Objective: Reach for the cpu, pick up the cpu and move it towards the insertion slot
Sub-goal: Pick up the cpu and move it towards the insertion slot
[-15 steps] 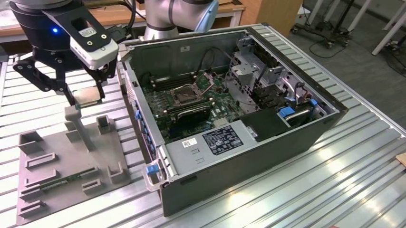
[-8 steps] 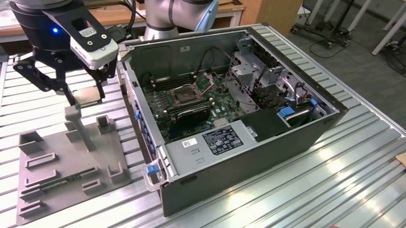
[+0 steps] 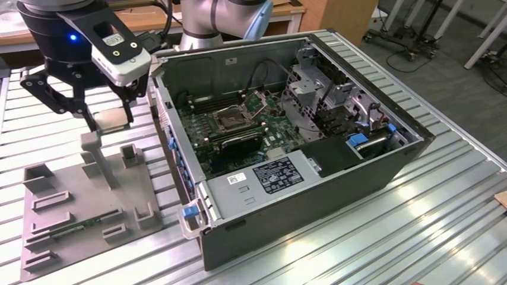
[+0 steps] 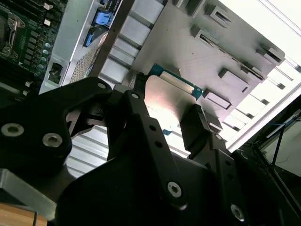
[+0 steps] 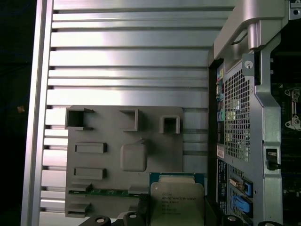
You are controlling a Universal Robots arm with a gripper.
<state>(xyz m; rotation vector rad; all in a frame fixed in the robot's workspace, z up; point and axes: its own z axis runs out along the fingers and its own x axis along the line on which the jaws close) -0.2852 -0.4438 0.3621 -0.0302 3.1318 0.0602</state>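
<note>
grey tray (image 3: 87,202): lying flat on the slatted table (image 3: 443,237) at the exterior view's left, holding a green memory stick (image 3: 75,225).
gripper (image 3: 111,122): hanging over the tray's far side, its fingers (image 4: 197,127) clamping opposite edges of the cpu (image 5: 178,200).
cpu: sitting pinched between the fingers, its metal face showing in both wrist views, raised above the tray near the square recess (image 5: 134,157).
computer case (image 3: 317,196): lying open just beside the tray, on the exterior view's right.
insertion slot (image 3: 234,119): sitting on the board inside the case, well apart from the cpu.
</note>
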